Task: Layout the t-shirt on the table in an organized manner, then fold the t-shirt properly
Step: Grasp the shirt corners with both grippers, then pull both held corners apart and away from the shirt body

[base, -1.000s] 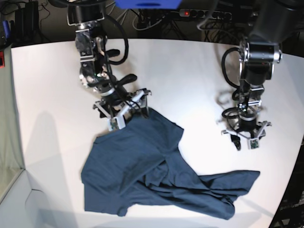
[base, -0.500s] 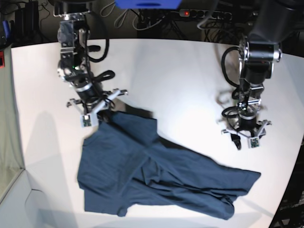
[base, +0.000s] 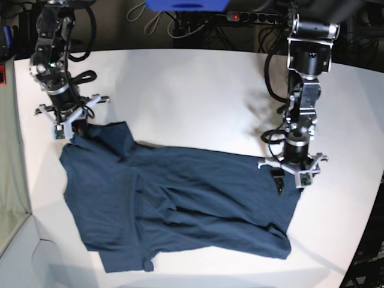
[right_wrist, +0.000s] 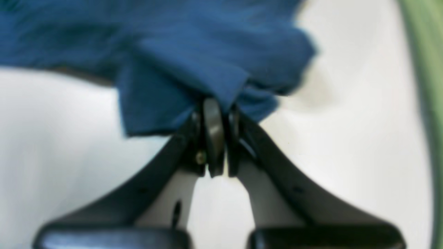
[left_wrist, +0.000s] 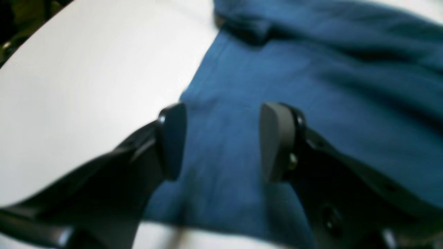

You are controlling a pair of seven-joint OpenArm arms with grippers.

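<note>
Right tool [right_wrist: 216, 114] clamped on t-shirt [base: 180, 204] far-left corner. Left tool [left_wrist: 221, 138] apart, hovering over the right edge. Shirt's long axis runs left-right across bench [base: 198, 90].

Shirt spread across the near half of the bench, one arm at each far corner of it.

The t-shirt [base: 174, 204] lies on the bench [base: 192, 90], reaching from the base view's left side to its right of centre, with open bench behind it and a strip in front. The right pincer [base: 67, 129] sits at the shirt's far left corner, its jaws pressed together on a bunched edge of the cloth. The left pincer [base: 290, 180] stands over the shirt's far right edge, jaws apart, cloth below the gap and bench just beside one fingertip [left_wrist: 172, 138]. The two arms stand well apart, the shirt between them.
</note>
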